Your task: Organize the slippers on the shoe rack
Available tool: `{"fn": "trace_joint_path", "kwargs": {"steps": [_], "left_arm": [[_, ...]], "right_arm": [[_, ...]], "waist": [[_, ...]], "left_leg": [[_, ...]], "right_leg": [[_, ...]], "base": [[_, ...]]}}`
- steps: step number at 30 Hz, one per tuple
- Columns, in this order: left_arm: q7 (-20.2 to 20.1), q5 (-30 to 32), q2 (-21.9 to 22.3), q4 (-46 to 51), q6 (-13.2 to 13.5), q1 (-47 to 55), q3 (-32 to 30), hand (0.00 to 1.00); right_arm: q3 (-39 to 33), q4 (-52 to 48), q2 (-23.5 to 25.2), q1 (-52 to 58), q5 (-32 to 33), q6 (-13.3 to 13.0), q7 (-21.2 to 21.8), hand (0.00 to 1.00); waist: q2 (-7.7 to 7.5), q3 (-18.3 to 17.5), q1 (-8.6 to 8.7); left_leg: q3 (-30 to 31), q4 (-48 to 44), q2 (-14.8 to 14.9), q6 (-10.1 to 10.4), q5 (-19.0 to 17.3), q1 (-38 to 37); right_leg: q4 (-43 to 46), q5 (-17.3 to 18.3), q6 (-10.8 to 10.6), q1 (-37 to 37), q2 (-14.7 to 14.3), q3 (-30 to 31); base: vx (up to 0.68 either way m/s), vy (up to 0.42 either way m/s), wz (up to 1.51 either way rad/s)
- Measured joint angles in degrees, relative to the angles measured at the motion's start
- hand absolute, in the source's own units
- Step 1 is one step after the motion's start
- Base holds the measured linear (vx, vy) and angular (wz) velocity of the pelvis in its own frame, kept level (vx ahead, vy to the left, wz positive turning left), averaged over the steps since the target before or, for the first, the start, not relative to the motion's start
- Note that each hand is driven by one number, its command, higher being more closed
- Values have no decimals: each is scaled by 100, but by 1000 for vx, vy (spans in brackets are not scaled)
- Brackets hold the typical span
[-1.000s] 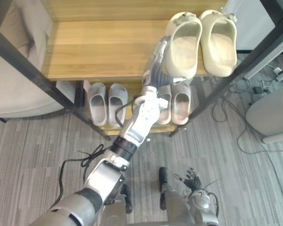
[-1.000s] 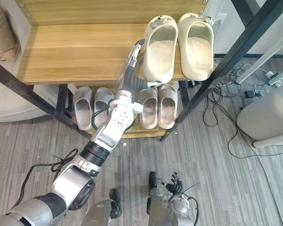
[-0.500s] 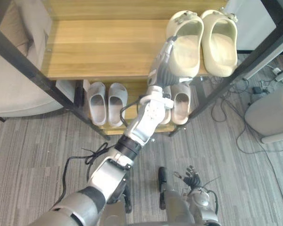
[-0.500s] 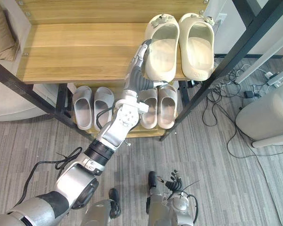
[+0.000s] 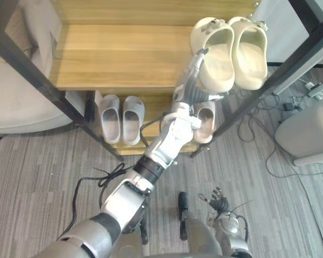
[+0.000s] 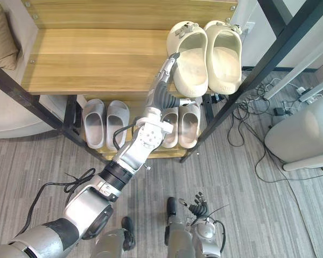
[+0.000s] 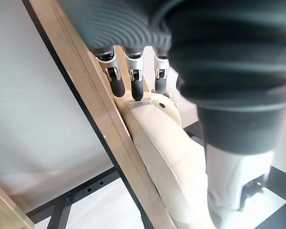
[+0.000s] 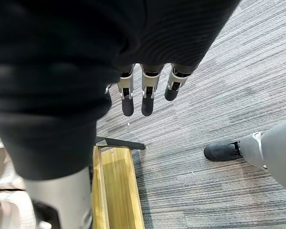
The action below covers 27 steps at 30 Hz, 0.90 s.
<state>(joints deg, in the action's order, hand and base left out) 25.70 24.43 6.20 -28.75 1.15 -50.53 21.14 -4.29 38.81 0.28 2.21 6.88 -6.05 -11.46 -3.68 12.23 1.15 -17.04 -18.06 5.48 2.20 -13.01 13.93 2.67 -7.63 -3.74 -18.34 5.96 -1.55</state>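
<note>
Two cream slippers sit side by side at the right end of the upper shelf (image 6: 91,59) of the shoe rack (image 6: 37,105), with their open heels toward the robot. The left cream slipper (image 6: 192,62) lies close against the right cream slipper (image 6: 224,51), and its heel end hangs a little over the shelf's front edge.

The left hand (image 6: 164,86) reaches up to that shelf, alongside the outer side of the left cream slipper. Its fingers (image 7: 136,88) are straight and held close together in a row, curled round nothing. Their dark tips sit right at the slipper's side. I cannot tell whether they actually touch it.

On the lower shelf (image 5: 124,149) a pair of grey slippers (image 6: 94,123) stands toward the left. A second, paler pair (image 6: 189,123) stands to the right, below the cream ones, and is partly hidden by the left arm.

The right hand (image 6: 198,207) hangs low, well apart from the rack. Its fingers (image 8: 147,102) are straight and loose, and it holds nothing above the grey carpeted floor (image 8: 219,86).
</note>
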Motion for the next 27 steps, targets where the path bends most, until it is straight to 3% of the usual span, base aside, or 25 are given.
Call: {"fn": "trace_joint_path", "kwargs": {"steps": [10,13,19,24,27], "left_arm": [[-97,-391,-299,154,37,-27,-651,0],[-99,-499,-621,636,-39,292,-699,0],[-126,-702,-728,1650,-16,1269,-635,0],[-410,-1189,-724,2953,336,2357,-186,0],[-955,-1862,-715,3754,664,3332,271,0]], "right_arm": [[-5,76,63,16,-1,36,2,0],[0,105,159,31,-1,51,5,0],[29,363,258,135,-3,110,26,0],[122,481,315,223,-8,150,66,0],[292,650,324,246,-15,229,172,0]], "waist": [[7,-5,35],[23,-19,39],[27,-232,-51],[71,-554,-160],[94,-778,-242]], "left_leg": [[39,-4,5,0,6,-4],[105,-5,5,5,21,-22],[342,206,-31,48,120,-295],[541,456,-39,135,222,-592],[672,650,-39,177,299,-821]], "right_leg": [[6,2,-2,19,1,-34],[6,17,-13,66,3,-100],[59,203,14,367,35,-383],[102,390,56,669,49,-646],[101,484,56,904,52,-808]], "base": [[0,1,0],[4,12,9],[29,0,23],[38,-27,27],[21,-38,23]]}}
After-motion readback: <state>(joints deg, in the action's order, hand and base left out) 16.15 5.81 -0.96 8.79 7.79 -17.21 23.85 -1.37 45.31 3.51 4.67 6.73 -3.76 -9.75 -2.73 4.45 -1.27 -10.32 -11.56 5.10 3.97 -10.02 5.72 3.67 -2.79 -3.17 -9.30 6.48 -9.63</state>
